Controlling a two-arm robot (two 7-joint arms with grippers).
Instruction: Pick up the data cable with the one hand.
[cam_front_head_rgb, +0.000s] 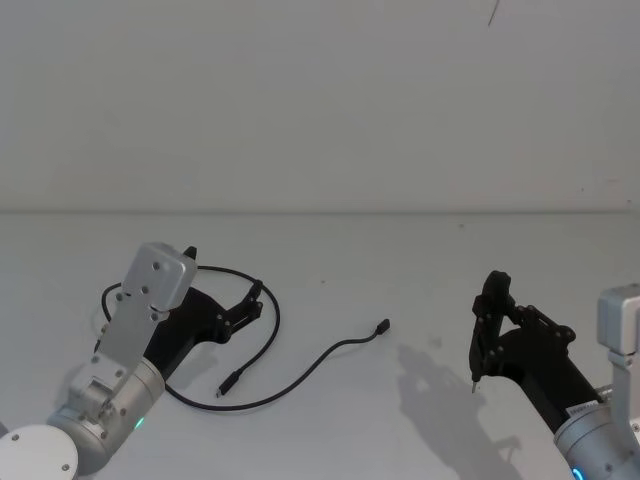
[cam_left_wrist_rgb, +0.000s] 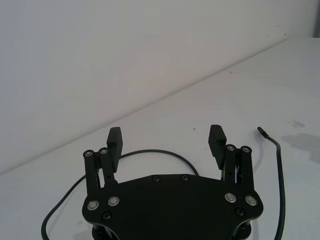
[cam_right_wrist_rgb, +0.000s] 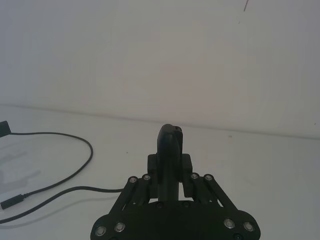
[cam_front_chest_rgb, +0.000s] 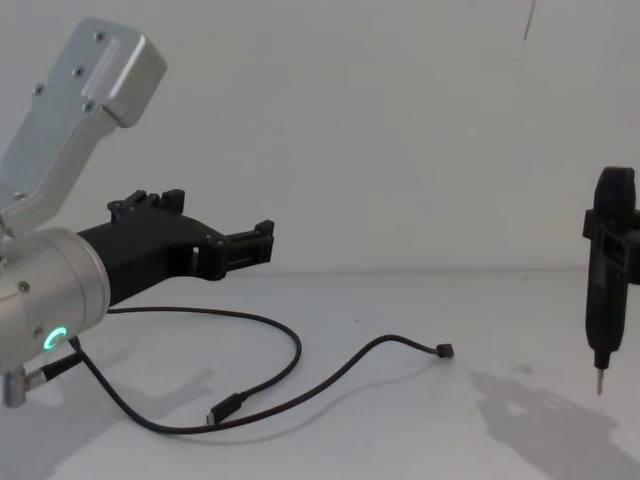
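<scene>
The data cable (cam_front_head_rgb: 330, 350) lies in loose loops on the white table, left of centre, with a small plug (cam_front_head_rgb: 382, 326) at its far end and another plug (cam_front_head_rgb: 229, 384) inside the loop. My left gripper (cam_front_head_rgb: 254, 300) hovers open above the loop's far side. In the left wrist view its fingers (cam_left_wrist_rgb: 115, 139) stand wide apart, and the cable (cam_left_wrist_rgb: 150, 151) runs on the table below the gap without touching them. The chest view shows the cable (cam_front_chest_rgb: 380, 341) flat on the table. My right gripper (cam_front_head_rgb: 492, 295) is shut on a black pen-shaped tool at the right, well away from the cable.
The white table (cam_front_head_rgb: 420, 250) meets a plain white wall (cam_front_head_rgb: 320, 100) at the back. Bare tabletop lies between the two arms and beyond the cable. The right gripper casts a shadow (cam_front_head_rgb: 430, 365) on the table.
</scene>
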